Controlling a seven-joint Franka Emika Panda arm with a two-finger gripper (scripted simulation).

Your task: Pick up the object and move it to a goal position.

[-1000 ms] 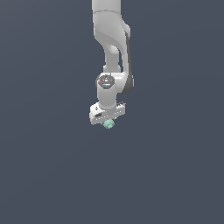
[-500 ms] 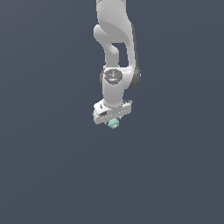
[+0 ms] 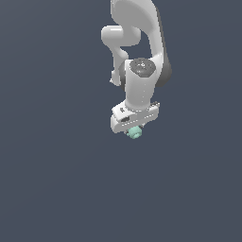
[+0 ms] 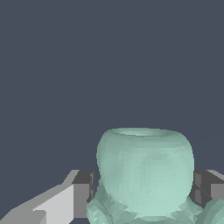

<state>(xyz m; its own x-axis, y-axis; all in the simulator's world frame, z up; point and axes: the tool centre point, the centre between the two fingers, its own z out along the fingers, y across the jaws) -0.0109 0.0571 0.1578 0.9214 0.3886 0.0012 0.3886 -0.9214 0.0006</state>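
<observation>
Object [image 4: 146, 173] of pale mint green is sitting between the two jaws, which are closing on it from both sides; in the wrist view one dark pad [image 4: 83, 188] is pressing against one flank and the other pad [image 4: 202, 187] is touching the opposite flank. It is showing a rounded, bowl-like upper body with knobbly lumps around its base (the lowest part is cut off by the frame edge). In the exterior view the object [image 3: 135, 132] is peeking out just under the white gripper [image 3: 134, 128], and it is much smaller than the gripper. The gripper is pointing downward and is slightly tilted. Above it the white arm [image 3: 142, 87] is rising and bending toward the top edge of the exterior view. All around is lying only a plain dark grey-blue background [image 3: 52, 179], and I cannot tell whether the object is touching any surface.
</observation>
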